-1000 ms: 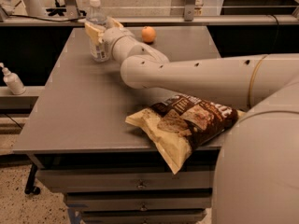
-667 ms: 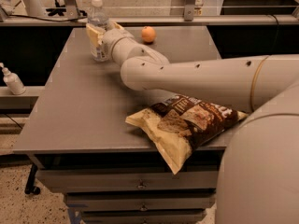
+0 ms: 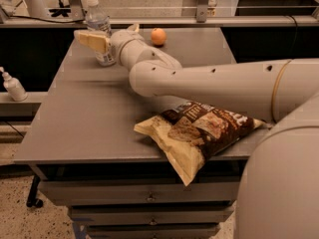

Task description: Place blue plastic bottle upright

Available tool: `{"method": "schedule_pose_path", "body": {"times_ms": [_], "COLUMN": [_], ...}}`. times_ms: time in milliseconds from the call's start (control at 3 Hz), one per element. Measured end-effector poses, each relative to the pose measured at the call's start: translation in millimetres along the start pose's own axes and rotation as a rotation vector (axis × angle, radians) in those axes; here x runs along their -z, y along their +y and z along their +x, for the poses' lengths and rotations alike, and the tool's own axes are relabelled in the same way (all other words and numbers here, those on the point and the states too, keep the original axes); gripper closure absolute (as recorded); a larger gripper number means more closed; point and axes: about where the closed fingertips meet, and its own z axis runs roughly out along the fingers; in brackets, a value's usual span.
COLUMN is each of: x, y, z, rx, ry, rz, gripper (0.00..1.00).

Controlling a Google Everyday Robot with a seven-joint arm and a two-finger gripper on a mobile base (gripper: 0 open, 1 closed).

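Note:
The blue plastic bottle [image 3: 96, 17], clear with a white cap and a pale label, stands upright at the back left of the grey table [image 3: 89, 118]. My gripper [image 3: 97, 40] reaches in from the right at the bottle's lower half. One cream finger [image 3: 90, 40] lies across the front of the label, and the other is mostly hidden behind. The jaws look open around the bottle, which rests on the table.
An orange [image 3: 158, 36] sits at the back of the table, right of the bottle. A brown chip bag [image 3: 199, 133] hangs over the front edge. My arm [image 3: 214, 83] crosses the table's right half. A small white pump bottle [image 3: 13, 86] stands on a ledge at the left.
The front finger has swung left and a little toward the camera, away from the bottle. The bottle has stayed upright in nearly the same spot.

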Motion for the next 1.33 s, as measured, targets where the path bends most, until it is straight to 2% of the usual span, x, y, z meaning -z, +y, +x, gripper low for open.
{"method": "schedule_pose_path", "body": {"times_ms": [333, 667, 1000, 1333], "x": [10, 37, 65, 70], "y": [-7, -34, -63, -70], "z": [-13, -58, -91, -84], "rx": [0.04, 0.129, 0.208, 0.269], "ry": [0.01, 0.032, 0.094, 0.147], "rz": [0.003, 0.025, 0.059, 0.062], "gripper": [0.0, 0.0, 0.0, 0.0]}}
